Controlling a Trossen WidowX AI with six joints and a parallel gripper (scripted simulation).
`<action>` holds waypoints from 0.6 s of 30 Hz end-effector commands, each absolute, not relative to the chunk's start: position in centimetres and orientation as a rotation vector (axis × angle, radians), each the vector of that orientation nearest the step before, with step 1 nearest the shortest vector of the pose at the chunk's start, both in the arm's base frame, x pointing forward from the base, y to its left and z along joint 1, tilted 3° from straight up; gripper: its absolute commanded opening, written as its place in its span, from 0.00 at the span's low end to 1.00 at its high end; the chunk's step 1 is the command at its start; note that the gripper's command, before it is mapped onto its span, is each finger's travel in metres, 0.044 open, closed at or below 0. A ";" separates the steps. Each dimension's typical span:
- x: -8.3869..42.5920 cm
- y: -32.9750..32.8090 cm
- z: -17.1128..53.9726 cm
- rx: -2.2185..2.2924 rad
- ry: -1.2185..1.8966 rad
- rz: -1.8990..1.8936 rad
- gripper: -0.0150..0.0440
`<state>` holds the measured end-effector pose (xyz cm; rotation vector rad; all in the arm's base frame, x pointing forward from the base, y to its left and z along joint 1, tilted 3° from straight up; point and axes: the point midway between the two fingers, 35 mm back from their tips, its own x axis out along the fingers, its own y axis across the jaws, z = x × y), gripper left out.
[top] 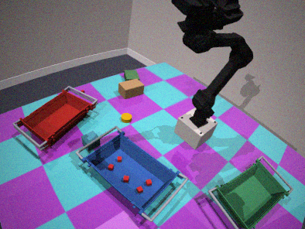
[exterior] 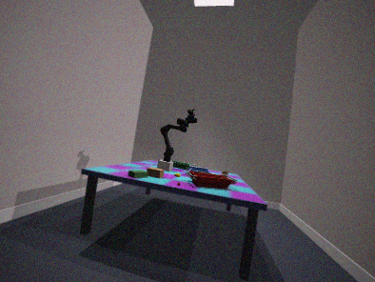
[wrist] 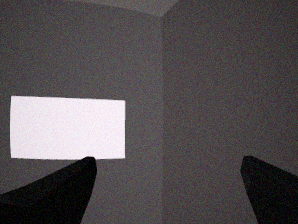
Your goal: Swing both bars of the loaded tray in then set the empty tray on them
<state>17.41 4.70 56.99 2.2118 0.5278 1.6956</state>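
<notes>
The blue tray point(top: 145, 155) point(exterior: 199, 170) stands upright with several small red blocks point(top: 126, 179) on its floor. One wire bar point(top: 169, 199) is swung out beyond its right end, the other over its far left end. An empty red tray point(top: 58, 117) point(exterior: 211, 180) stands to the left in the top view, its bars out over its ends. A smaller-looking empty green tray point(top: 248, 197) point(exterior: 181, 165) stands at the lower right, bars also out. My gripper point(exterior: 191, 111) point(wrist: 170, 165) is open and empty, high above the table; the wrist view shows only walls and a bright panel.
A tan block point(top: 131, 88) point(exterior: 155, 172) and a green block point(top: 131, 75) point(exterior: 138, 173) are at the back in the top view. A yellow disc point(top: 126, 117) point(exterior: 177, 174) lies between the red and blue trays. A grey-blue block point(top: 90, 140) is close to the blue tray's left bar. The arm stands on a white base point(top: 187, 133).
</notes>
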 end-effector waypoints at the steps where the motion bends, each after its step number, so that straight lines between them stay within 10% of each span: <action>1: 17.4 4.7 57.0 2.212 0.528 1.696 0.89; 12: 21.8 5.1 55.6 2.496 0.747 1.626 0.41; 18: 28.4 6.1 53.3 2.970 1.066 1.360 0.41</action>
